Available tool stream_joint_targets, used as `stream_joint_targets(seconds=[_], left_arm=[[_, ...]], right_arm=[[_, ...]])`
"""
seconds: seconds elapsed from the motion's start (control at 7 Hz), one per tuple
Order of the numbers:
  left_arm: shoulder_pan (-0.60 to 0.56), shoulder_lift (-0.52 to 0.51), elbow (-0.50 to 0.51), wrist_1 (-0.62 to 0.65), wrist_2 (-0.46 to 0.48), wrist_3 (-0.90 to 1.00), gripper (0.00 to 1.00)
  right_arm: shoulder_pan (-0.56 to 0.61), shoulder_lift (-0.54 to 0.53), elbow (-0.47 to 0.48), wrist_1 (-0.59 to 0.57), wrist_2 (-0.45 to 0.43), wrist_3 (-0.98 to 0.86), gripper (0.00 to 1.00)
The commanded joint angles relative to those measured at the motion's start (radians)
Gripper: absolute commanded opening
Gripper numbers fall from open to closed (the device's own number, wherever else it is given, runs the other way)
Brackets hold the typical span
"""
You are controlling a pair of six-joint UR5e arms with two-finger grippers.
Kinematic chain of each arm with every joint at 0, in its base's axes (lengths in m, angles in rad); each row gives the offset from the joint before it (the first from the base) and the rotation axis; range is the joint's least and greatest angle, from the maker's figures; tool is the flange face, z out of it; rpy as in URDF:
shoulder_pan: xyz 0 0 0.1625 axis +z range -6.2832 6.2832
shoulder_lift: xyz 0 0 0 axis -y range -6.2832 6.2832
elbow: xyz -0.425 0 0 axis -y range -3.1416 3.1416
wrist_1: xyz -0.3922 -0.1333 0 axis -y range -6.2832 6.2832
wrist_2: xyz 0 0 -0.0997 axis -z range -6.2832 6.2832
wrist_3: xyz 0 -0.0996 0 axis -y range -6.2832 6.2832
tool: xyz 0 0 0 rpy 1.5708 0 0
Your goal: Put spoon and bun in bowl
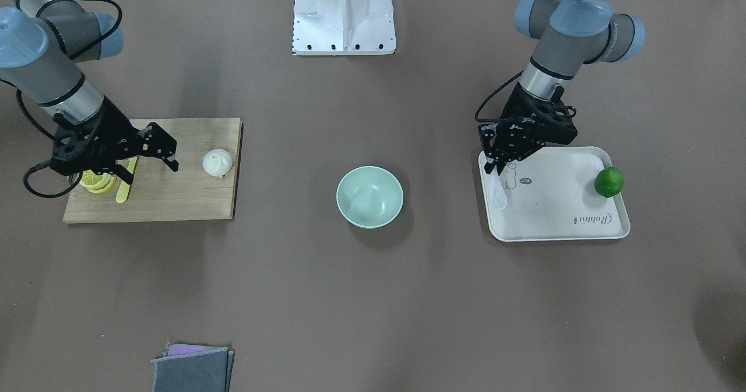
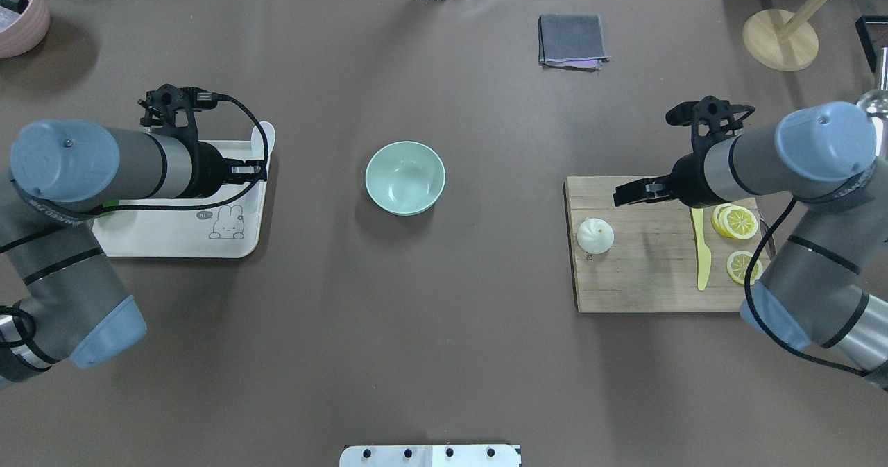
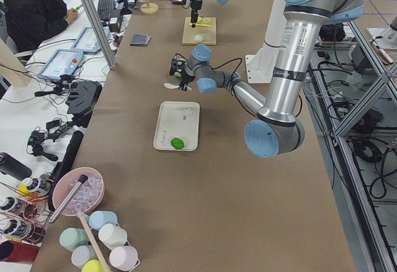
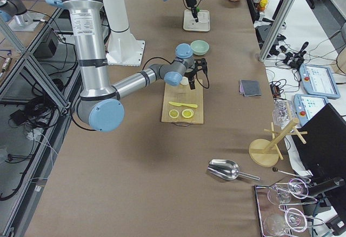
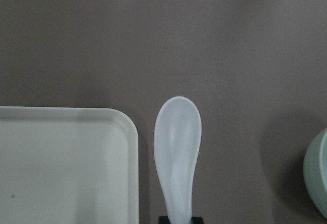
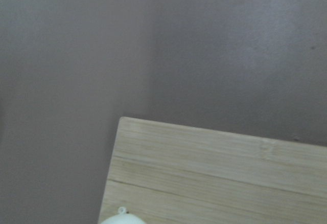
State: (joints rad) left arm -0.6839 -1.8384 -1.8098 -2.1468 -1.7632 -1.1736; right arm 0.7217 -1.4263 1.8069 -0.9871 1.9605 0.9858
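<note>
Lighting is even and diffuse, coming from above in all views, with no dim zones of note. The matte brown table [image 1: 373, 299] gives no glare.

Shadows are soft-edged. In the front-facing view the round pale mint-green bowl [image 1: 369, 197] throws a faint shadow toward the lower right, and a darker patch sits at the frame's lower right.

The left wrist view is in focus. The glossy white ceramic spoon [image 5: 178, 157] shows mild sheen only. A narrow shadow runs along the right edge of the cream rectangular tray [image 5: 66, 162].

The right wrist view is soft and low in contrast, and the grain of the pale wooden cutting board [image 6: 219, 178] is smeared.

The side views are bright and wide-angle. The upright metal post [image 3: 93, 17] leans at upper left.
</note>
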Motion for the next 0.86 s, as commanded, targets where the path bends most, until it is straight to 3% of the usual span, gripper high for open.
stream_joint_targets(seconds=[0.0, 0.29, 0.43, 0.57, 0.71], left_arm=[[0.001, -0.019, 0.004, 0.018, 0.002, -0.004, 0.0], [0.001, -0.021, 0.006, 0.018, 0.002, -0.004, 0.0], [0.003, -0.021, 0.009, 0.018, 0.004, -0.004, 0.0], [0.003, -0.021, 0.01, 0.018, 0.004, -0.004, 0.0], [0.004, -0.021, 0.012, 0.018, 0.002, -0.003, 0.0]], right_arm=[[-0.112, 0.044, 0.02, -0.078, -0.115, 0.013, 1.0], [-0.145, 0.075, 0.019, -0.148, -0.146, 0.008, 0.97], [-0.146, 0.07, 0.019, -0.148, -0.147, 0.008, 0.85], [-0.149, 0.069, 0.019, -0.148, -0.156, 0.005, 0.32], [-0.159, 0.067, 0.011, -0.148, -0.166, -0.001, 0.0]])
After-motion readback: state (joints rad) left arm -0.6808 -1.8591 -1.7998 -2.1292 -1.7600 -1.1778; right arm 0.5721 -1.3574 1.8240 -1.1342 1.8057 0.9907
